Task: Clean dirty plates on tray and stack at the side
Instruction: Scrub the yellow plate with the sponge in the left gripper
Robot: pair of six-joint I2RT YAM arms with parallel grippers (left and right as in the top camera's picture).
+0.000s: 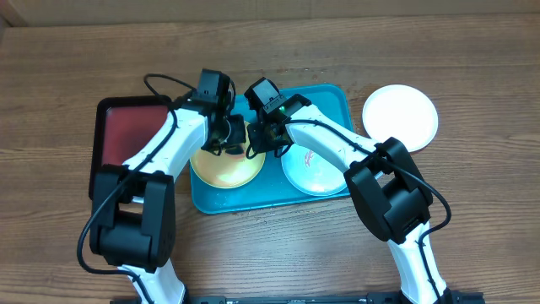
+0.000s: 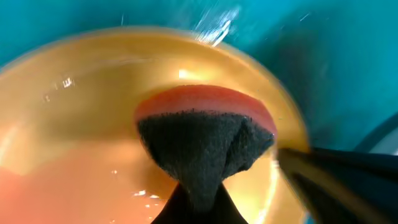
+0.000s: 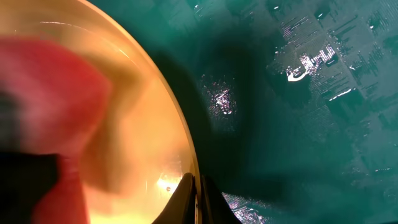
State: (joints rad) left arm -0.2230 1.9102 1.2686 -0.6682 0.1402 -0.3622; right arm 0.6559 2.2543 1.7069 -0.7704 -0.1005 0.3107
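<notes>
A yellow-green plate (image 1: 224, 169) lies at the left end of the teal tray (image 1: 329, 97). My left gripper (image 1: 229, 135) is shut on a dark grey and red sponge (image 2: 199, 143) and presses it onto the yellow plate's (image 2: 74, 124) far side. Beside it, my right gripper (image 1: 257, 145) is shut on that plate's rim (image 3: 186, 155), one finger inside and one outside. A pale blue plate (image 1: 316, 173) with a small red smear sits on the tray's right half. The white plate (image 1: 401, 116) rests on the table to the right of the tray.
A dark red, black-rimmed tray (image 1: 126, 135) lies on the wooden table just left of the teal tray. Both arms reach in from the near edge and meet over the yellow plate. The right gripper's finger (image 2: 336, 174) shows close to the sponge in the left wrist view.
</notes>
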